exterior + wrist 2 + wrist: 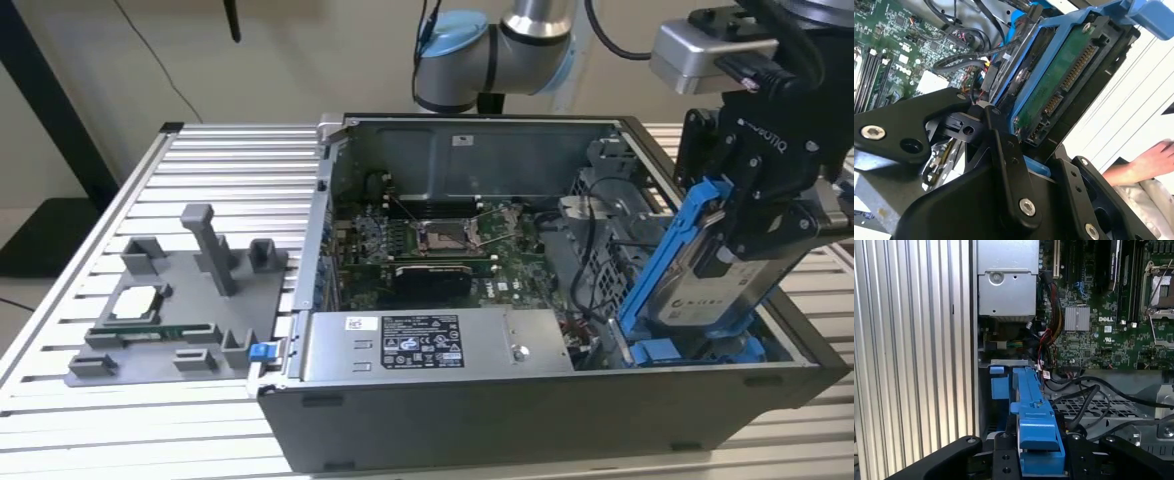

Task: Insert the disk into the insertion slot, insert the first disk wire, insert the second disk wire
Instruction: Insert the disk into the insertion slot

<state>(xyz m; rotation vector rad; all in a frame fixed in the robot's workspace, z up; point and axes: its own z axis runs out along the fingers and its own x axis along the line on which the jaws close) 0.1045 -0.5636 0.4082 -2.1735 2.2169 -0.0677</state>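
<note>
Holds silver hard disk in blue plastic carrier clamped in black claw, tilted at narrow dark grey metal cage bay; not seated, black wires unplugged

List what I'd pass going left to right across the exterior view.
Grey parts fixture → silver power supply → disk in its blue carrier, held by the gripper.

Count: one open PC case, one disk in one blue carrier, one gripper, one processor socket, one power supply, one grey fixture tray at the exterior view's left.
</note>
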